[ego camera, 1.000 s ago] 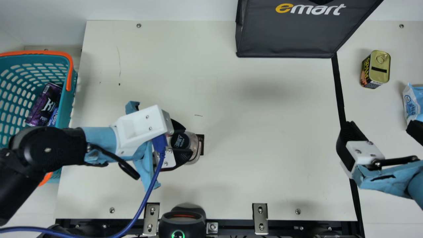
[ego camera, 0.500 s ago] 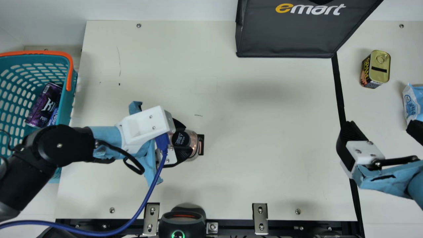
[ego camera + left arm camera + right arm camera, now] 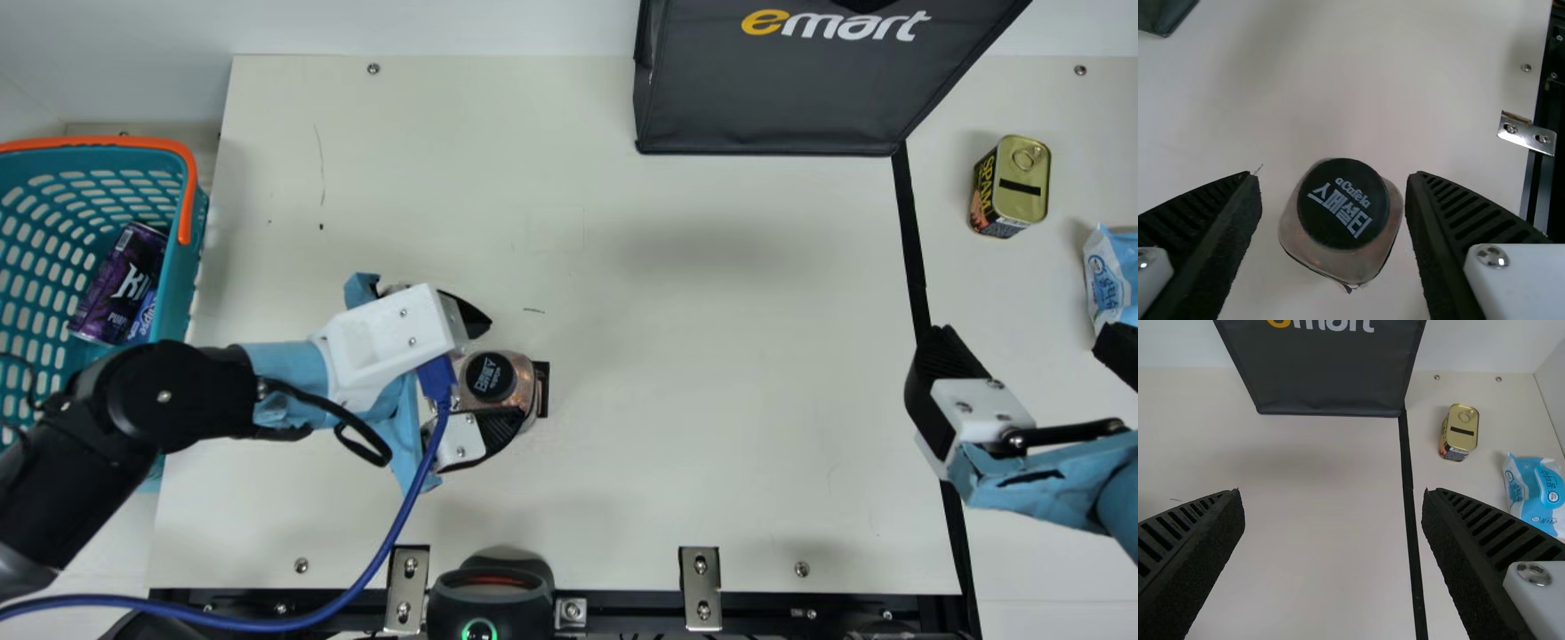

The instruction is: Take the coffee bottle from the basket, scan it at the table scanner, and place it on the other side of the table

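Observation:
My left gripper (image 3: 505, 370) is at the table's left half in the main view, open around the upright coffee bottle (image 3: 490, 377). One finger is clear of the bottle; the other is close along its side. In the left wrist view, the bottle's dark cap (image 3: 1343, 204) lies between the spread fingers of the left gripper (image 3: 1333, 180). The scanner (image 3: 489, 600) is at the table's front edge. Above the right side, my right gripper (image 3: 1027, 342) stands open and empty; the right wrist view also has this gripper (image 3: 1333, 497) with its fingers wide apart.
The teal basket (image 3: 182, 302) at the left holds a purple can (image 3: 120, 283) and a blue item. A dark bag (image 3: 773, 89) stands at the back. At the right are a gold tin (image 3: 1022, 187) and a blue-white pack (image 3: 1107, 280), beyond the black tape line (image 3: 911, 240).
The left gripper has shifted slightly right, and its fingers have spread apart from around the bottle. The bottle has stayed nearly in place. The right arm has kept still.

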